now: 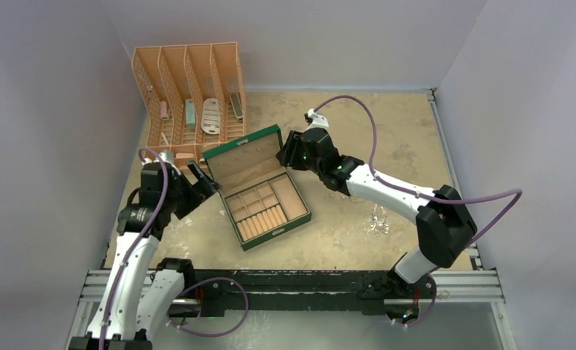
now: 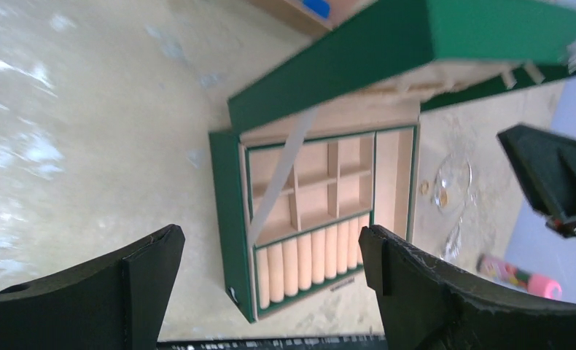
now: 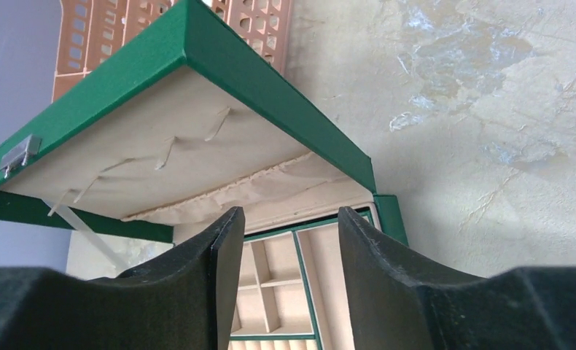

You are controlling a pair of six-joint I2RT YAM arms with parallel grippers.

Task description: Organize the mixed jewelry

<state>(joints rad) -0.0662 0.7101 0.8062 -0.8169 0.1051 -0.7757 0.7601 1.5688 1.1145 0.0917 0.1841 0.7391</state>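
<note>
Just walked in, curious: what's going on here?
A green jewelry box sits open on the table, its lid raised. The robot's left gripper hovers at the box's left side, the right gripper near the lid's right edge; both have open, empty jaws. The mixed jewelry lies loose on the table right of the box, away from both grippers, and the compartments in view look empty.

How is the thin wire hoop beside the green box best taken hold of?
From above, on its rim: the wire hoop seems to lie flat on the table, too thin to catch sideways. One finger of the right claw inside the ring, one outside, away from the gold rings.
</note>
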